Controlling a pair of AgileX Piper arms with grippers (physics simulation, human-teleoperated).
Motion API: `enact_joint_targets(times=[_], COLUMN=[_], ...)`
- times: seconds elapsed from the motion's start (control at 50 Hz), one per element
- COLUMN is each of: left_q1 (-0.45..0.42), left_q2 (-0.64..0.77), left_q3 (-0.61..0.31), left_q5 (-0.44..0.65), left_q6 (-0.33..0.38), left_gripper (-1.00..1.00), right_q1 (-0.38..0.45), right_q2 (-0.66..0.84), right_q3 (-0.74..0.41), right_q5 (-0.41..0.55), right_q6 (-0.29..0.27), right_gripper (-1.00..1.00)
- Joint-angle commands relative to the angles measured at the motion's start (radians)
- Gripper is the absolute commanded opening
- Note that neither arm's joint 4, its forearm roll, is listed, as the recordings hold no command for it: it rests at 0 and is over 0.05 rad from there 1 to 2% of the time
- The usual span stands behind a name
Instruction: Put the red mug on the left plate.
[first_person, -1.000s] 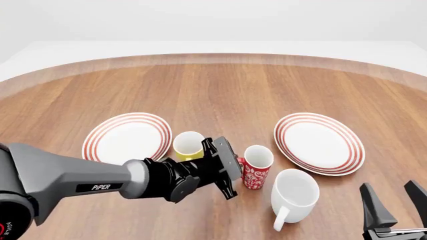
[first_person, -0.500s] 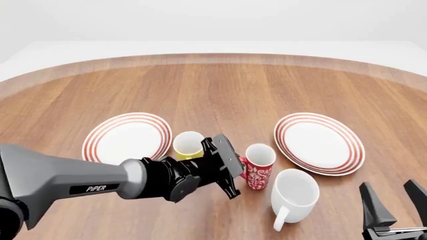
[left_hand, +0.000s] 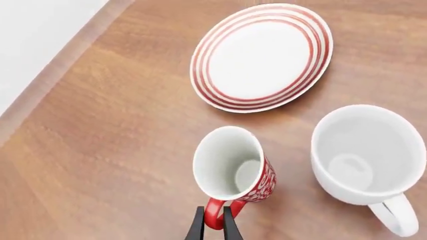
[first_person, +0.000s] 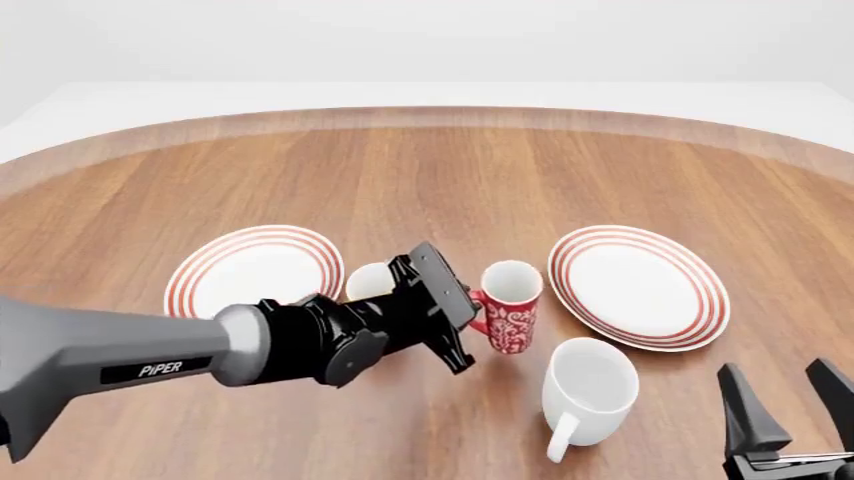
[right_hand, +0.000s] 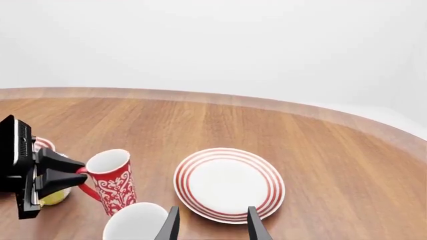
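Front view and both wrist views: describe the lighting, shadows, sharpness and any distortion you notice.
Front view: even, soft light, faint shadows, the table edge straight. Left wrist view: sharp, no glare on the red mug. Right wrist view: crisp throughout, the right plate only weakly shadowed.

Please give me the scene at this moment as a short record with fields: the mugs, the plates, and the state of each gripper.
red mug: held by its handle, tilted
left gripper: shut on the red mug's handle
right gripper: open, holding nothing, apart from the mugs
left plate: nothing on it
right plate: nothing on it
white mug: upright on the table, near the right plate
yellow mug: mostly hidden behind the left gripper
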Motion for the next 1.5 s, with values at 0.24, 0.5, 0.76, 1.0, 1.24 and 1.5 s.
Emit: enact_joint_targets(times=[0.24,0.5,0.76,1.0,1.24,1.5], left_q1=[0.046,0.074,0.107,0.172,0.248,0.335], left_q2=[-0.100,-0.148,-0.197,-0.204,-0.217,-0.244], left_q3=[-0.001,-0.006,0.011,0.017,0.006,-0.008], left_q5=[0.011,0.028,0.027,0.014,0.023,0.029], left_q6=[-0.017,-0.026,-0.033,-0.057,-0.059,-0.082], left_gripper=[-1.00,-1.00,-1.00,-1.00,-1.00,-1.00], right_q1=[0.001,0.003,0.004,0.003,0.003,0.003], right_q2=[0.000,0.016,0.016,0.012,0.013,0.024], right_q3=[0.000,0.000,0.000,0.000,0.000,0.000], right_q5=[0.002,-0.013,-0.011,-0.006,-0.006,-0.017], right_q6=[-0.002,-0.003,-0.003,-0.003,-0.004,-0.004], right_gripper=[1.00,1.00,1.00,1.00,1.00,1.00])
